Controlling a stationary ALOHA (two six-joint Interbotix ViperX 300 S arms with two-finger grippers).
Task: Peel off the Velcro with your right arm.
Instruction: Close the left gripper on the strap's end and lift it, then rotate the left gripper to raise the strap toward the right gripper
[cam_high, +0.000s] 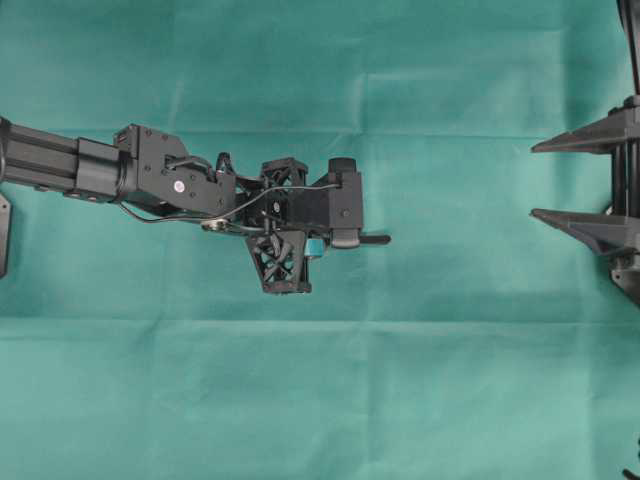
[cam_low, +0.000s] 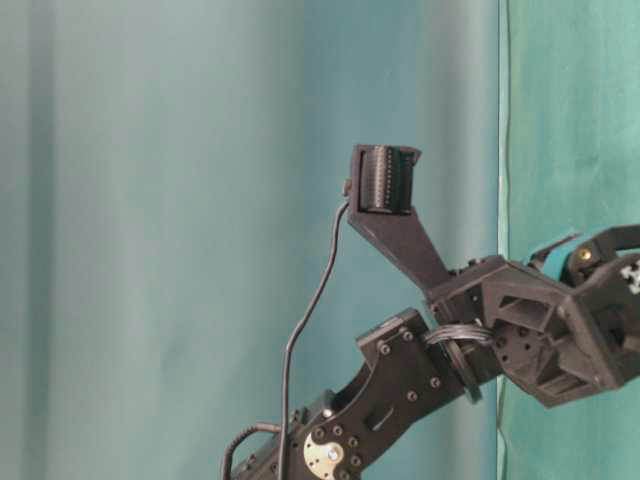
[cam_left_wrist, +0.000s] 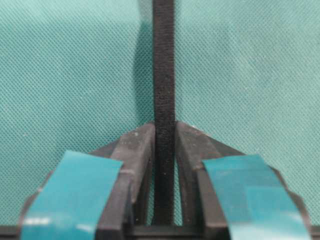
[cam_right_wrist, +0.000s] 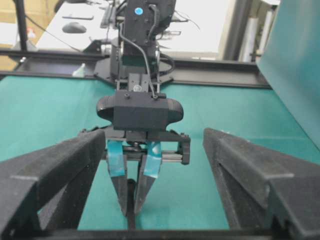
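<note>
The left claw (cam_left_wrist: 164, 145), its two black fingers (cam_left_wrist: 132, 165) wrapped in teal tape, is pinched narrow on the Velcro (cam_left_wrist: 163, 75). In the left wrist view the thin black strip runs straight up from between the finger pads, lying along the green cloth of the table (cam_left_wrist: 65, 75), and each pad presses against one side of it. The strip's far end runs out of the top of that view. Seen from overhead, the left arm (cam_high: 150, 175) reaches in from the left edge and ends near the middle of the table, and a short length of the strip pokes out to the right just beyond the wrist camera housing (cam_high: 343, 205) mounted above the claw. The right wrist view faces this claw head-on: its teal-taped fingers point down toward the cloth and meet at their tips on the strip.

The right claw (cam_high: 570, 180) sits well apart from the Velcro, at the right edge of the overhead view. Its two plain black pointed fingers (cam_high: 580, 140) stand wide, with nothing between them, and they point leftward toward the left claw. In the right wrist view those fingers frame the left claw on either side. In the table-level view a cable (cam_low: 305, 330) loops up along the left arm.
</note>
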